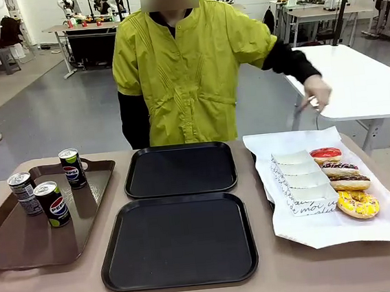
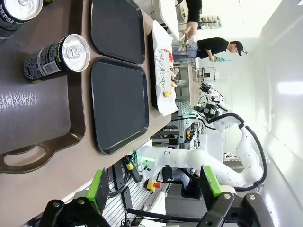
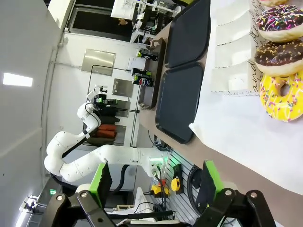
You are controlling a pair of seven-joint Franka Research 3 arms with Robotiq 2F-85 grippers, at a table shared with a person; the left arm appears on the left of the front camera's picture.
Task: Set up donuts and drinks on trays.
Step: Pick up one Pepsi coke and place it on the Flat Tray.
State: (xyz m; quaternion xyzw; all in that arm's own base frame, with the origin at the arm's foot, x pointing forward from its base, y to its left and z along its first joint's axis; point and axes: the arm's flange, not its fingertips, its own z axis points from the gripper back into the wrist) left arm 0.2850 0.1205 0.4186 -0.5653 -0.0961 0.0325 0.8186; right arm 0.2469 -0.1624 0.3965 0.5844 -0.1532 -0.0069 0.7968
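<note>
Table (image 1: 331, 271) under black trays (image 1: 178, 241), brown tray (image 1: 17, 239), paper (image 1: 314, 231)

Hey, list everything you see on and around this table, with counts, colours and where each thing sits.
Black trays: two, matte black, mid-table, one behind the other.
Brown tray: one, brown, left side.
Cans: three, black, upright on the brown tray.
Paper: one sheet, white, right side.
Boxes: four, white, in a row on the paper.
Donuts: four (one red, two chocolate, one yellow), at the boxes' right ends.
Person: one, yellow-green top, far side; hand by a white table behind.
Left jaws: open, green pads.
Right jaws: open, green pads.
</note>
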